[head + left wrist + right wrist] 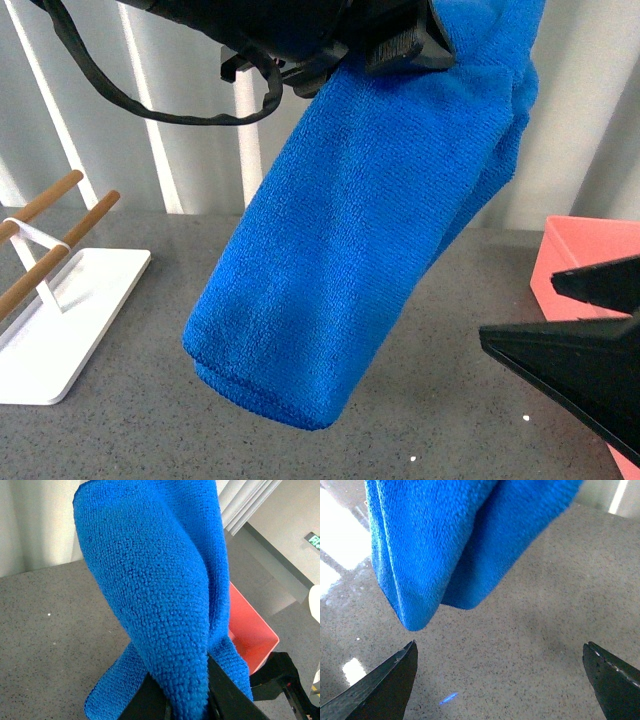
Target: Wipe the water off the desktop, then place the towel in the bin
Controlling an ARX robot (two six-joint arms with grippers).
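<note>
Left gripper [186,702]: raised high, clamped on a bunched edge of the towel [350,250]. Pinched at one end, presumably so that the rest hangs free and clears the tabletop [150,420] during carriage. Towel folded lengthwise, drooping at a slant toward the left, lower hem in the air and touching nothing.

Right gripper [500,680]: low over the tabletop, below and beside the cloth, jaws wide apart and empty. Apparently parked clear of the load, or ready to assist.

Bin [592,255]: at the right edge of the tabletop, open upward, just behind the right gripper in the front view and well to the right of the towel's hanging end. Nothing seen in the visible part of it.

White rack [60,330]: far left, apart from the action.

Bright patches on the tabletop in the right wrist view: glare or wet film, not decidable.

Judged stage: wiping over, transfer to the bin in hand. Required next: travel rightward until the hem hangs over the opening, then release.
</note>
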